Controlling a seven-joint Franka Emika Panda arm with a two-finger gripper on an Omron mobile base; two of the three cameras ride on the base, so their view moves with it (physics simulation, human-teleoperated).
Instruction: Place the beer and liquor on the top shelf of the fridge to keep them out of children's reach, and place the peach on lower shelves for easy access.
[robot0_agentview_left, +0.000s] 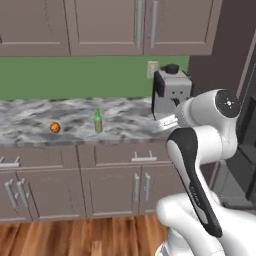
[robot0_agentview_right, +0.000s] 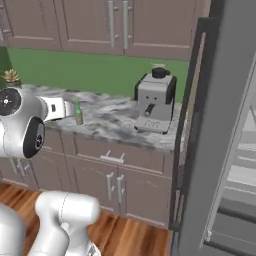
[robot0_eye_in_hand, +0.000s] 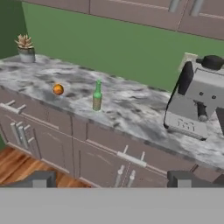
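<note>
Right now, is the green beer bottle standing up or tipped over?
Upright: the beer stands on its base on the counter, neck pointing up.

- I count one beer (robot0_eye_in_hand: 97, 96) bottle on the counter (robot0_eye_in_hand: 131, 113).
- One peach (robot0_eye_in_hand: 58, 89).
- One coffee machine (robot0_eye_in_hand: 199, 105).
- One potted plant (robot0_eye_in_hand: 25, 47).
- One wall outlet (robot0_agentview_left: 152, 68).
- One fridge (robot0_agentview_right: 225, 150), door open.

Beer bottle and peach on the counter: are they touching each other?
Apart. The hand view shows bare marble counter between the peach and the beer bottle; the left base view shows the same gap.
</note>
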